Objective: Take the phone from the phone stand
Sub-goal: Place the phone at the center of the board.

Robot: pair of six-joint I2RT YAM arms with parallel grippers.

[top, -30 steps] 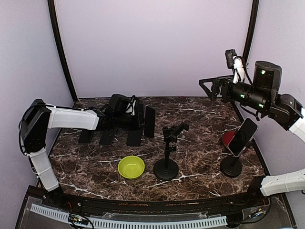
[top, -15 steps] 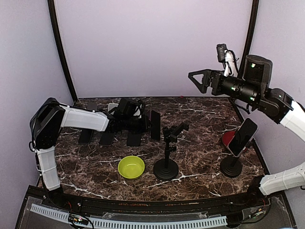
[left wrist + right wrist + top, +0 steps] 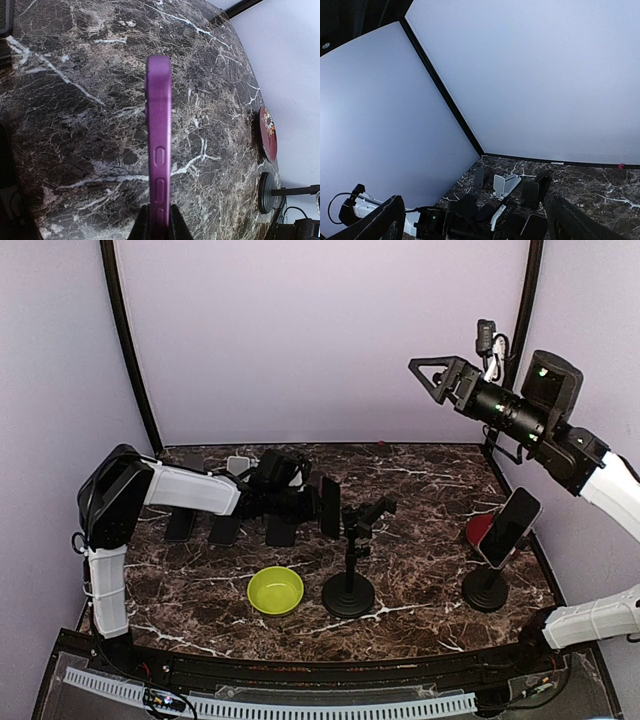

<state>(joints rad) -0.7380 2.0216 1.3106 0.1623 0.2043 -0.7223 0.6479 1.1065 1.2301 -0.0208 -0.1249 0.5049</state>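
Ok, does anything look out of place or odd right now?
Nothing spilled or damaged. The left gripper pinches a purple phone on edge beside the empty middle stand. Only oddity: the right gripper hangs open high up, far from the other phone on the right stand.

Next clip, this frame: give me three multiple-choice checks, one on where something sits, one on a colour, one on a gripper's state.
1. Where is the lime bowl?
A) on the table, just left of the empty stand's base
B) against the back wall
C) at the far right edge

2. What colour is the case of the phone in the left gripper?
A) white
B) purple
C) green

3. How is the right gripper?
A) shut on a cup
B) open, raised in the air
C) lying on the marble

Answers: 1 A, the top view shows it beside that base; 2 B, the left wrist view shows a purple edge; 3 B, its fingers are spread in mid-air, holding nothing.
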